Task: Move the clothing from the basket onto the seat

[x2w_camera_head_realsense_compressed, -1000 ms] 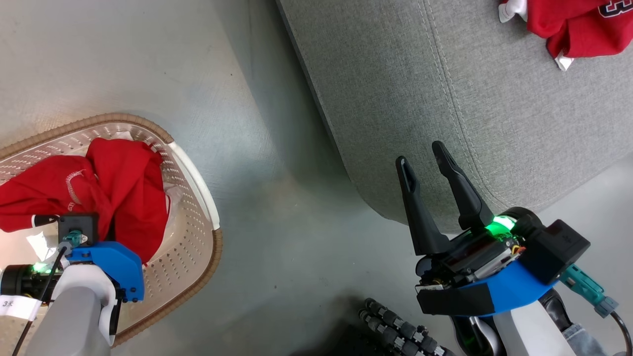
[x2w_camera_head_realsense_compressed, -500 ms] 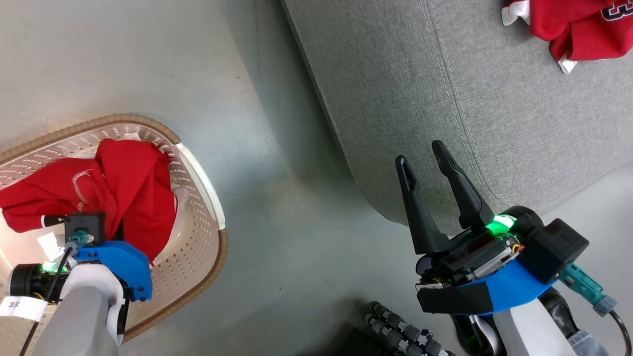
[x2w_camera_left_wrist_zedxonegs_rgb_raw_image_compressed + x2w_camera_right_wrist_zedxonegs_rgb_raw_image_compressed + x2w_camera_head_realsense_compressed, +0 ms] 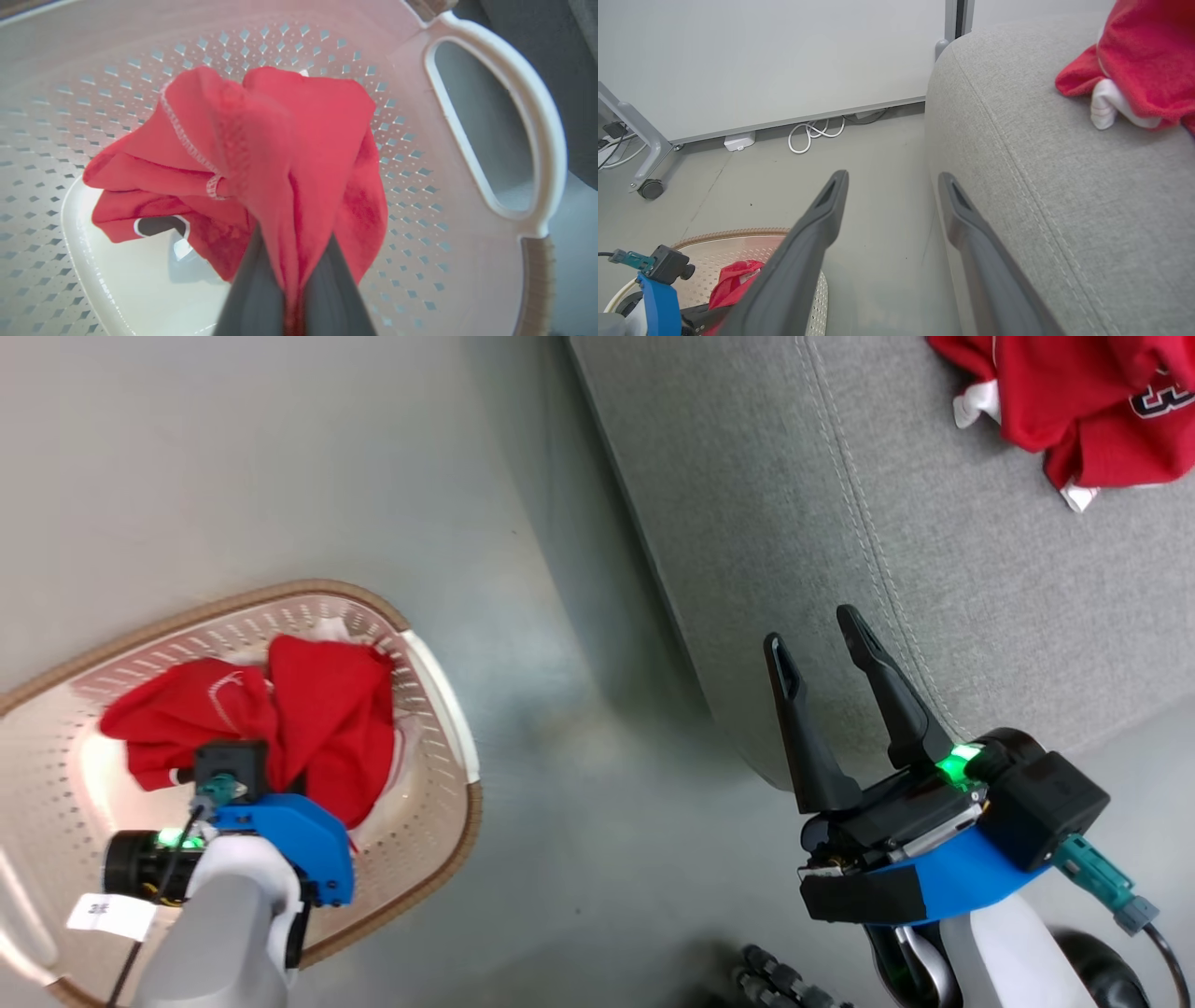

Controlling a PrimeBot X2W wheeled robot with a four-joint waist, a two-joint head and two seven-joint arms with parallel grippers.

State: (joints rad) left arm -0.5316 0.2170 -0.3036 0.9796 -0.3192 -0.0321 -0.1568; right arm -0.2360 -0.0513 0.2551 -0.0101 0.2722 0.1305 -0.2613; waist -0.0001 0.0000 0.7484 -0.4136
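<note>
There are two red garments: the first garment (image 3: 317, 719) lies in the one basket (image 3: 429, 803), the second garment (image 3: 1074, 401) on the one seat (image 3: 794, 523). The red heap in the basket seems to be a single piece, though its folds make this hard to confirm. There are two pincers, the left pincer (image 3: 295, 247) and the right pincer (image 3: 812, 627), each with two dark fingers. Two basket handles are visible. Near the wall are one castor wheel (image 3: 650, 189), one small white box (image 3: 739, 141) and one coil of white cable (image 3: 812, 133)
</note>
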